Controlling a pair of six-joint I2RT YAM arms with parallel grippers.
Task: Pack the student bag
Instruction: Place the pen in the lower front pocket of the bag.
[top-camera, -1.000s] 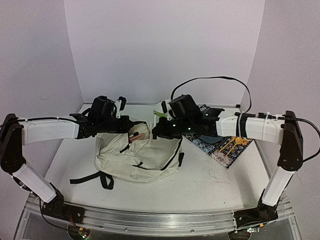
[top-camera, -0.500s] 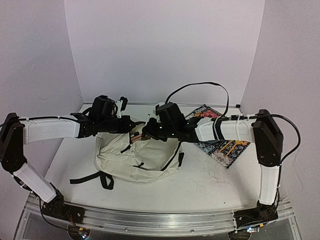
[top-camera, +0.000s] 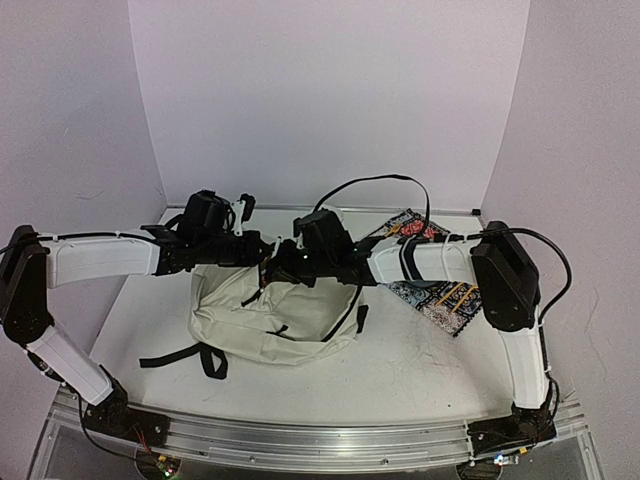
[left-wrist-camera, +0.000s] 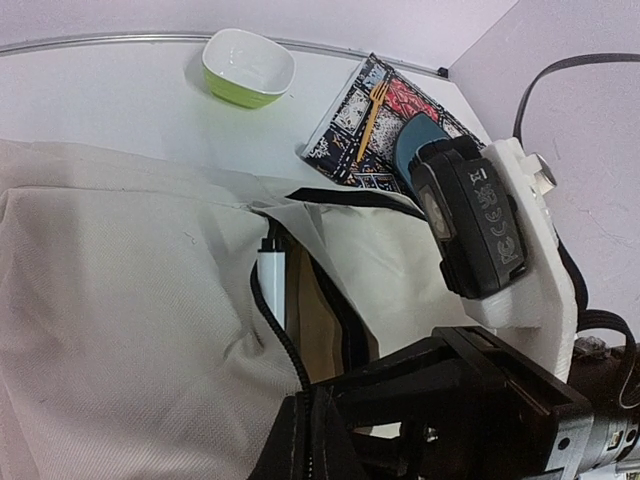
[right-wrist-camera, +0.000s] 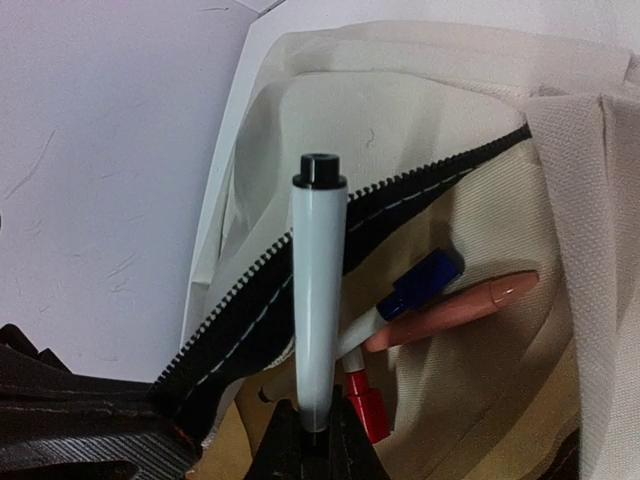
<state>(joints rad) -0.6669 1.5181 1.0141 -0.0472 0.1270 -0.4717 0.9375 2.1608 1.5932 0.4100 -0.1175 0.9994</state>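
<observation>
Slipping a white pen (right-wrist-camera: 318, 290) into the student bag (top-camera: 270, 322), lying flat with a placemat (top-camera: 450, 298) just right of it. Pinching it upright in the right gripper (right-wrist-camera: 318, 430) above the bag's open mouth; seemingly clamping the rim with the left gripper (left-wrist-camera: 315, 428). Next: lower it inside, then let go.

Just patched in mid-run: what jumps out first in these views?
The cream student bag lies mid-table, its top zipper open, with both arms meeting over the opening. The right gripper has its jaws shut on a white marker poised above pens already inside, while the left gripper pinches the zipper edge. A patterned placemat lies to the right.
</observation>
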